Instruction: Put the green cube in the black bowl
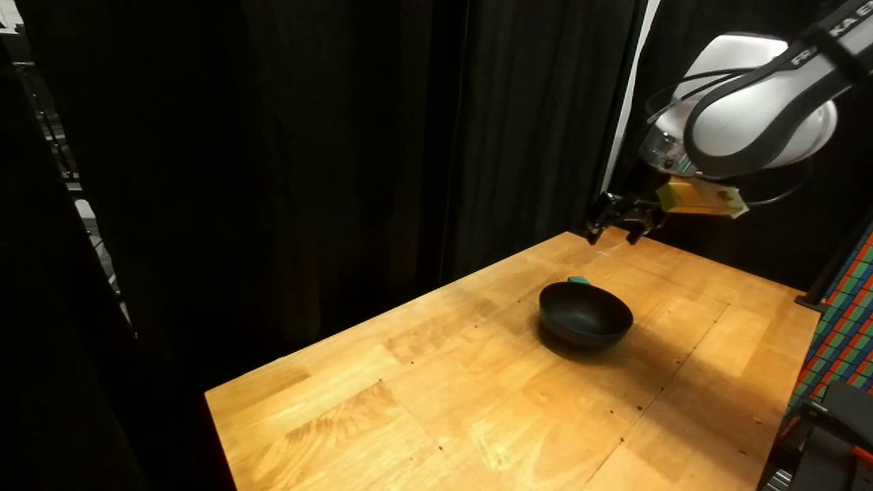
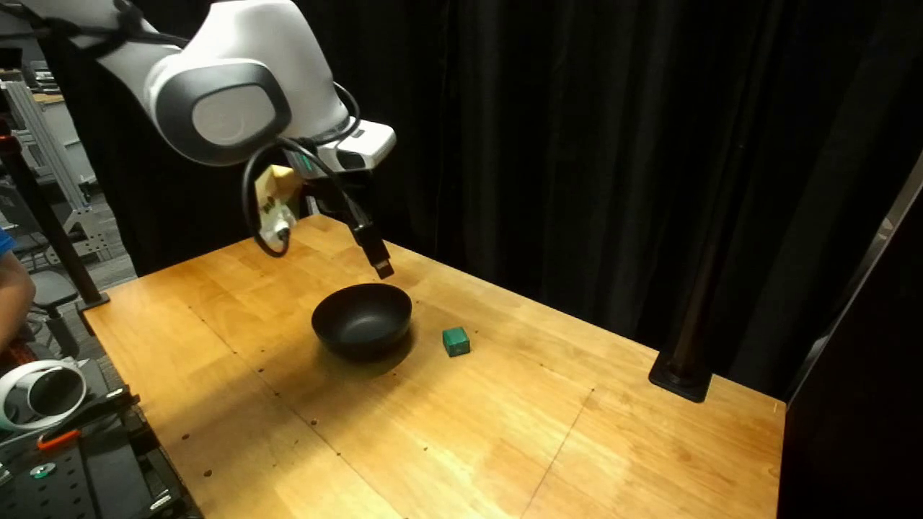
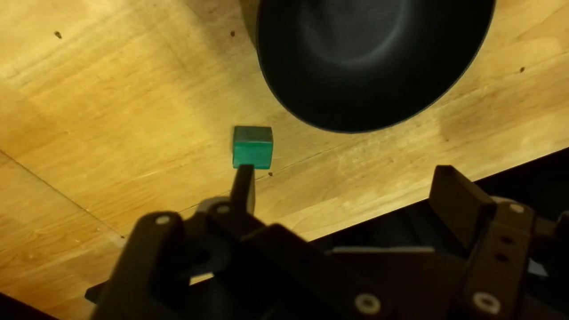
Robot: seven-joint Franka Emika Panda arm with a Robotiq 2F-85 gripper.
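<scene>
The green cube (image 2: 456,342) lies on the wooden table beside the black bowl, with a gap between them. In an exterior view the cube (image 1: 578,280) shows only in part behind the bowl's rim. The black bowl (image 1: 586,317) stands upright and its visible inside is empty; it also shows in an exterior view (image 2: 363,321). My gripper (image 1: 614,239) is in the air above the table, open with nothing between its fingers. In the wrist view the gripper (image 3: 344,167) has its left fingertip overlapping the lower edge of the cube (image 3: 252,147). The bowl (image 3: 373,89) is cut off at the top.
The wooden table (image 1: 477,382) has a black curtain (image 2: 562,180) along its far edge. A black post base (image 2: 681,375) stands on the table near that edge. A dark side bench (image 2: 94,468) holds a white ring-shaped thing (image 2: 14,382). A person's arm (image 2: 13,295) shows at the left edge.
</scene>
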